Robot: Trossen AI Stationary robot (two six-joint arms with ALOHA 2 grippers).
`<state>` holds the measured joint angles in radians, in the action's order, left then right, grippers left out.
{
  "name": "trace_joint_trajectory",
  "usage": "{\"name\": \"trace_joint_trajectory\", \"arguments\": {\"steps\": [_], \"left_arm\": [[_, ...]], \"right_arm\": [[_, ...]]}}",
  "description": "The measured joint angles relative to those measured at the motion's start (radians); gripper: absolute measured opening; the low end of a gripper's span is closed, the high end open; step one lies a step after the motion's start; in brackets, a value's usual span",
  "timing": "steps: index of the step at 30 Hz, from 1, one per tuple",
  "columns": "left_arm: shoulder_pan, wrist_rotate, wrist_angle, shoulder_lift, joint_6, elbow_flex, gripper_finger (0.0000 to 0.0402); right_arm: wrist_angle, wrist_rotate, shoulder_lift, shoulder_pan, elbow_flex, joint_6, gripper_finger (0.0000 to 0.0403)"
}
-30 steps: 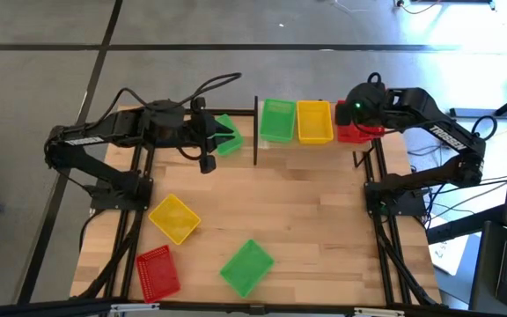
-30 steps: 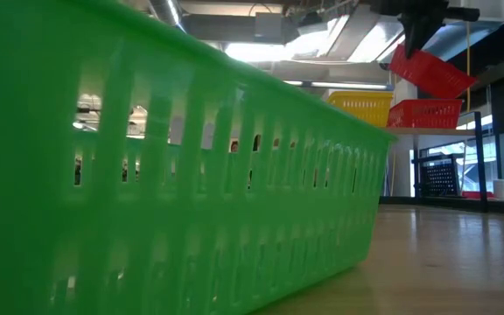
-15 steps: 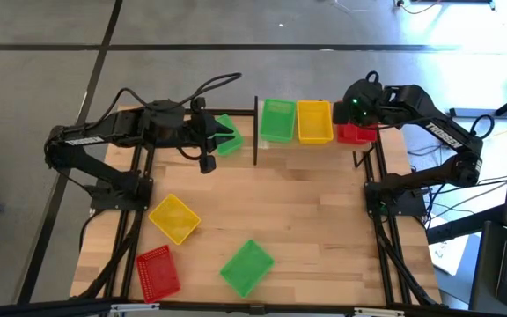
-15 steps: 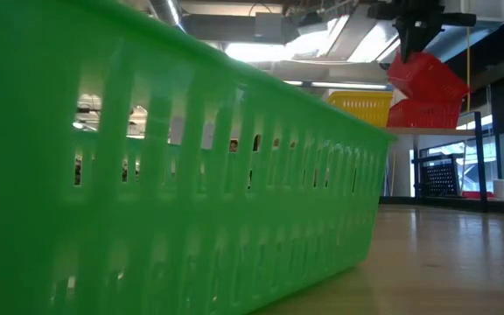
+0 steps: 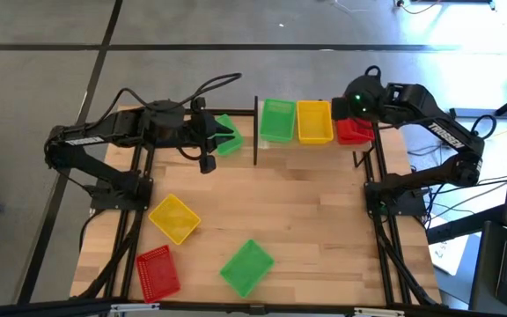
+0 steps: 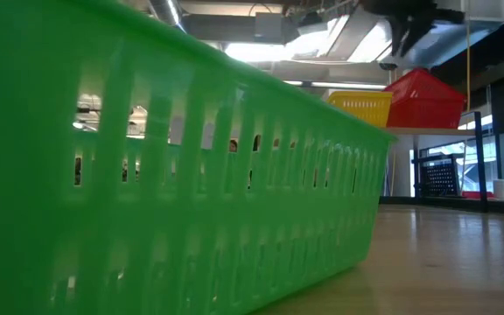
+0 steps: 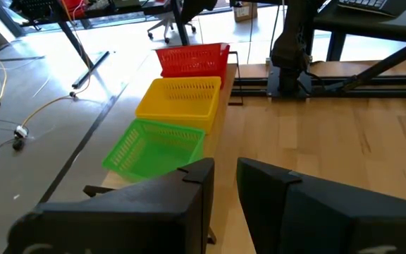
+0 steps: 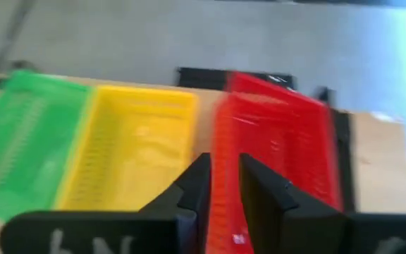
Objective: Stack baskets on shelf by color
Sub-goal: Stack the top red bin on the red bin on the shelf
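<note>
In the high view, the shelf [image 5: 311, 141] lies along the far edge of the table [image 5: 306, 220], with its dark post [image 5: 255, 132] at the left end, and four baskets stand on it: a green basket [image 5: 277, 119], a yellow basket [image 5: 314, 121] and two red baskets, one tilted in the other. The right gripper [image 5: 356, 113] hangs over the red ones, and from here I cannot tell how its fingers stand. The left gripper [image 5: 223, 136] is left of the post, with a second green basket [image 5: 229, 134] at its tip; whether it holds this basket is not clear. Near the front of the table lie a loose yellow basket [image 5: 175, 218], a loose red basket [image 5: 157, 271] and a loose green basket [image 5: 246, 267], well apart from the shelf. In the low view, that loose green basket [image 6: 173, 184] fills most of the picture, and behind it the upper red basket [image 6: 425, 98] sits tilted beside the yellow one [image 6: 359, 107], with the right gripper [image 6: 407, 22] just above it and not touching. In the left wrist view, the left fingers [image 7: 266, 194] stand a little apart with nothing seen between them. In the right wrist view, the right fingers [image 8: 270, 194] are slightly parted above the red baskets [image 8: 277, 152] and grip nothing.
</note>
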<state>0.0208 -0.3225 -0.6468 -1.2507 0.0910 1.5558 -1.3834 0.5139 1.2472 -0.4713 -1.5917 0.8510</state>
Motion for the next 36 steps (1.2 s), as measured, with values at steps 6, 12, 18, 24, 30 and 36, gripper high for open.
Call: {"name": "trace_joint_trajectory", "arguments": {"steps": [6, 12, 18, 24, 30, 36], "left_arm": [[0.0, 0.0, -0.012, 0.0, -0.001, 0.0, 0.0055], [0.0, 0.0, -0.014, 0.0, -0.001, 0.0, 0.0055], [0.0, 0.0, -0.014, 0.0, -0.001, 0.0, 0.0055], [0.0, 0.0, -0.015, 0.0, -0.002, 0.0, 0.0055], [0.0, 0.0, -0.019, 0.0, -0.003, 0.0, 0.0055], [0.0, -0.001, -0.027, 0.0, -0.004, 0.0, 0.0055]], "right_arm": [[0.051, -0.053, 0.021, 0.009, 0.0, -0.074, 0.0009], [0.046, -0.048, 0.066, -0.014, 0.0, -0.108, 0.0003], [0.003, -0.047, 0.108, -0.065, 0.0, -0.123, 0.0001], [-0.034, -0.062, 0.145, -0.108, 0.0, -0.149, 0.0001], [-0.043, -0.111, 0.172, -0.139, 0.0, -0.178, 0.0001], [-0.041, -0.067, 0.159, -0.149, 0.0, -0.189, 0.0]]}}
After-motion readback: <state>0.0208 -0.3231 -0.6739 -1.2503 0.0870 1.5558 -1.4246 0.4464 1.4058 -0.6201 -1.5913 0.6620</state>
